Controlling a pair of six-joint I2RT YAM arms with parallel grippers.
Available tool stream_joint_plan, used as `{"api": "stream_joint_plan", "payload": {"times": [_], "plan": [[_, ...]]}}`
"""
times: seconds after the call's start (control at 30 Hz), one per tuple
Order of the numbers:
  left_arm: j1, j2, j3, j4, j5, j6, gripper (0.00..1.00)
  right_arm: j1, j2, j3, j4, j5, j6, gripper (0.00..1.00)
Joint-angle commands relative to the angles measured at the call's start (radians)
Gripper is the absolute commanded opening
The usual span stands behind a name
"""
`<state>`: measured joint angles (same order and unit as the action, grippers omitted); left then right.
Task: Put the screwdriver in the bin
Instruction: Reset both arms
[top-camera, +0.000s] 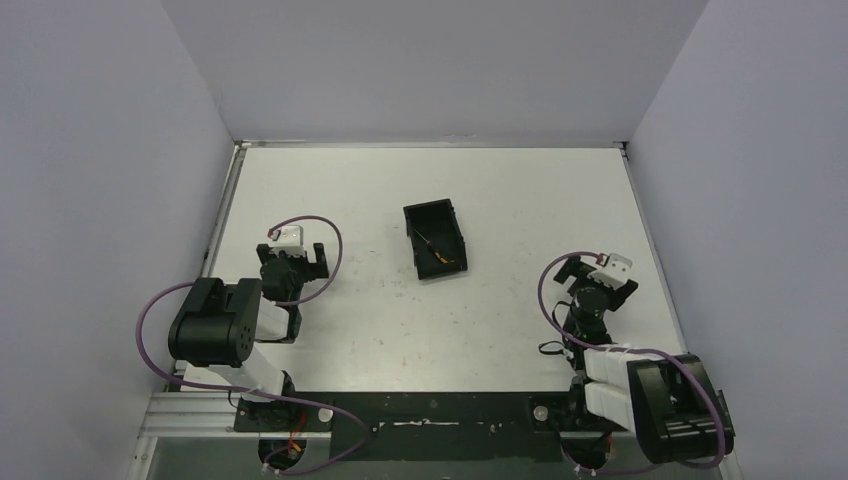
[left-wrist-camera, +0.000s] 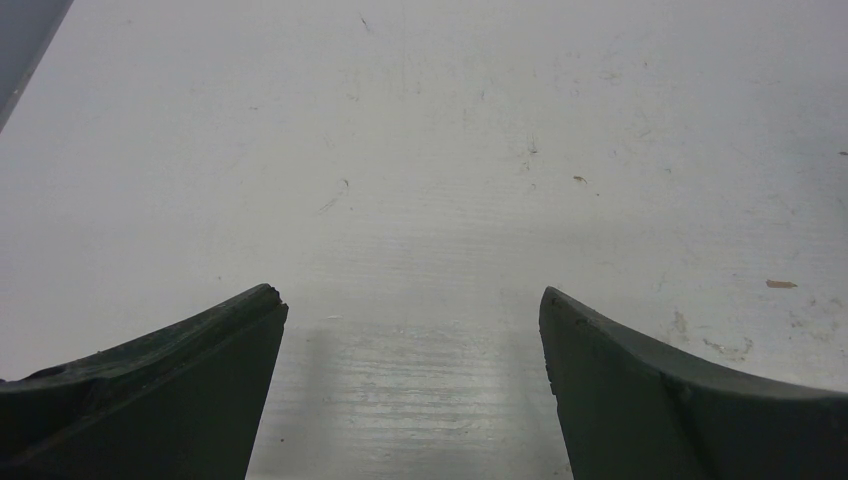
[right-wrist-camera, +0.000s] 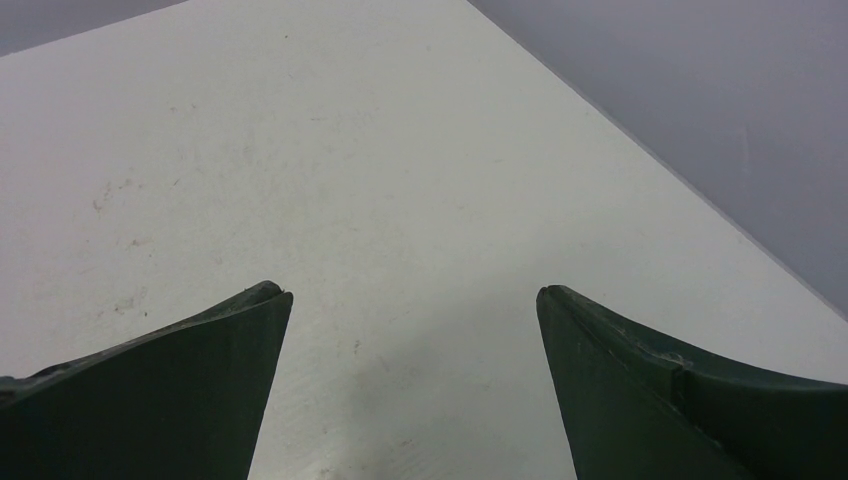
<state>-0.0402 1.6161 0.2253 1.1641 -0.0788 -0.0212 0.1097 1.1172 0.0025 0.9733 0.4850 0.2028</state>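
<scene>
Top view: bin (top-camera: 430, 207) sits mid-frame, slightly above centre, long axis tilted a bit. Screwdriver (top-camera: 438, 252) lies inside it. Thin dark shaft runs diagonally across the floor, and the orange bit of the handle is toward the lower-right corner of the bin. No part seems to hang over the wall, though it's small in this view so can't be fully sure.

L gripper (left-wrist-camera: 411, 294): jaws spread wide, nothing btwn them, only bare scuffed table (top-camera: 520, 200) ahead in the wrist cam. In the top view it is at lower left, well apart from the bin.

R gripper (right-wrist-camera: 415, 291): jaws likewise spread, empty. Its wrist cam shows bare table running up to the table edge at upper right. In the top view it is at lower right, also well apart from the bin.

Step in hand (judgement): placing looks done. The tool is in the bin, both grippers have let go, and both arms are folded near their bases. Looks like the end of the task, w/ arms at rest pose.

Next move (judgement): little or nothing needed. At most, check the tool rests flat in the bin and hold the arms clear. Any further reach toward frame centre risks nudging the bin, so there's no reason to go back in.
</scene>
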Motion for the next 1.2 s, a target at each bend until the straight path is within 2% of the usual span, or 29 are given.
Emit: {"api": "stream_joint_plan", "payload": {"times": [0.0,0.13,0.33,0.43,0.5,0.7,1.17], "plan": [[-0.004,-0.005,0.023,0.059,-0.006,-0.001,0.97,-0.01,0.091,0.04,0.177,-0.013,-0.038,1.0],[-0.004,-0.005,0.023,0.059,-0.006,-0.001,0.97,-0.006,0.235,0.052,0.373,-0.116,-0.153,1.0],[-0.004,-0.006,0.022,0.059,-0.006,-0.001,0.97,-0.005,0.52,0.09,0.605,-0.148,-0.217,1.0],[-0.003,-0.005,0.023,0.059,-0.006,-0.001,0.97,-0.003,0.477,0.111,0.49,-0.165,-0.203,1.0],[-0.004,-0.005,0.023,0.059,-0.006,-0.001,0.97,-0.002,0.502,0.121,0.518,-0.162,-0.218,1.0],[-0.003,-0.005,0.023,0.059,-0.006,-0.002,0.97,-0.001,0.491,0.149,0.436,-0.184,-0.223,1.0],[-0.004,-0.004,0.023,0.059,-0.006,-0.001,0.97,0.002,0.495,0.164,0.418,-0.186,-0.23,1.0]]}}
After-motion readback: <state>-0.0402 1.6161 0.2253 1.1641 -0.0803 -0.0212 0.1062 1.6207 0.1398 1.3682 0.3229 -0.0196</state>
